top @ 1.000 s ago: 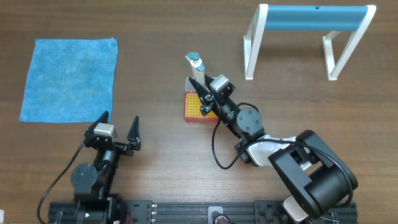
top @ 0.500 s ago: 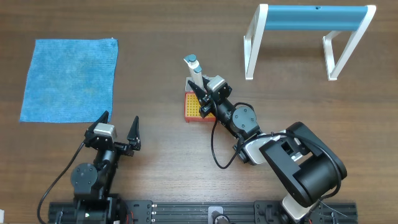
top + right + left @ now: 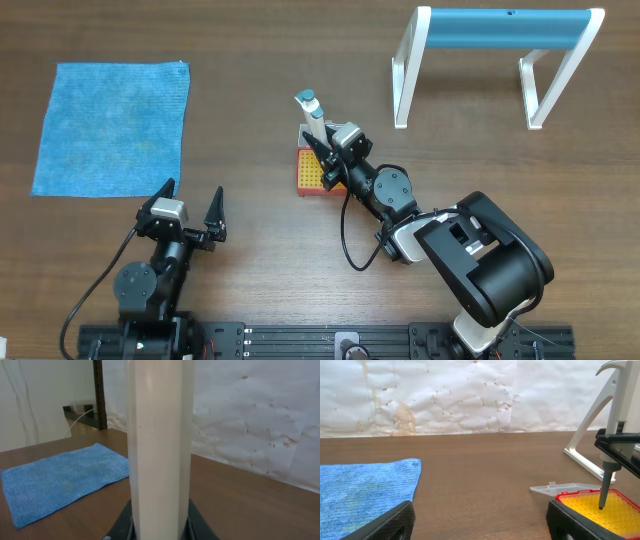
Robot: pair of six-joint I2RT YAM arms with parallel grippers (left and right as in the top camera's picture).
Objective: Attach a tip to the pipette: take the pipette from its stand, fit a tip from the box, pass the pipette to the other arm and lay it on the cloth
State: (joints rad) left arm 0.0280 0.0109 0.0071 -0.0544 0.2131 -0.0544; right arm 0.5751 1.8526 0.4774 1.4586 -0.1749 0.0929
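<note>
Over the tip box (image 3: 308,175), near the middle of the worktop (image 3: 260,250), the right pincer (image 3: 330,150) is clamped on the pipette (image 3: 313,112) and holds it upright. Seen from the left wrist, the nozzle (image 3: 603,491) meets the yellow rack (image 3: 590,508). Whether it sits inside a tip cannot be told.

Step in hand, as judged: fitting a tip.

1. Align the nozzle with one tip and keep the shaft vertical. A tilt would likely wedge it against a neighbouring tip.
2. Press straight down, firmly, with no sideways drag. The box looks light and may slide.
3. Lift straight up and check that the tip comes along.

The left pincer (image 3: 193,187) hangs at the left with its fingers (image 3: 217,210) apart, well apart from the box. The cloth (image 3: 112,128) lies at the far left, ready for the final step.
</note>
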